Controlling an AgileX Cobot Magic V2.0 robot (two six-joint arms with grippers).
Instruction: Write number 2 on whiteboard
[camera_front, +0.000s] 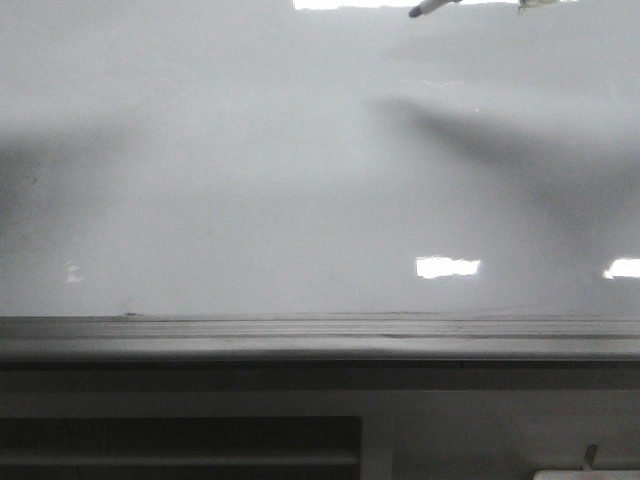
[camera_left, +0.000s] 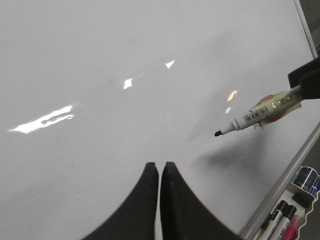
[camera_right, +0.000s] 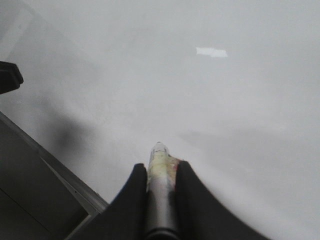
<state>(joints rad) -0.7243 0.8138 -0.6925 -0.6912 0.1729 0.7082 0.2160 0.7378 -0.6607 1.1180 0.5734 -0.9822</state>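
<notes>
Front view: whiteboard (camera_front: 250, 180) blank, no number 2 yet; marker (camera_front: 432, 8) tip at upper edge.
Left wrist view: left gripper (camera_left: 159, 172) jaws together, empty; marker (camera_left: 257, 116) barcode label unreadable.
Right wrist view: right gripper (camera_right: 161, 172) clamped on marker (camera_right: 160, 167). I should bring the tip squarely to the board with light, even pressure.

The left tool (camera_left: 159, 172) pointed at the board with its two dark fingers (camera_left: 145, 200) pressed together, holding nothing. The right tool (camera_right: 161, 172) had its fingers (camera_right: 134, 200) clamped on a marker (camera_left: 255, 116), whose tip hung just off the surface.
</notes>
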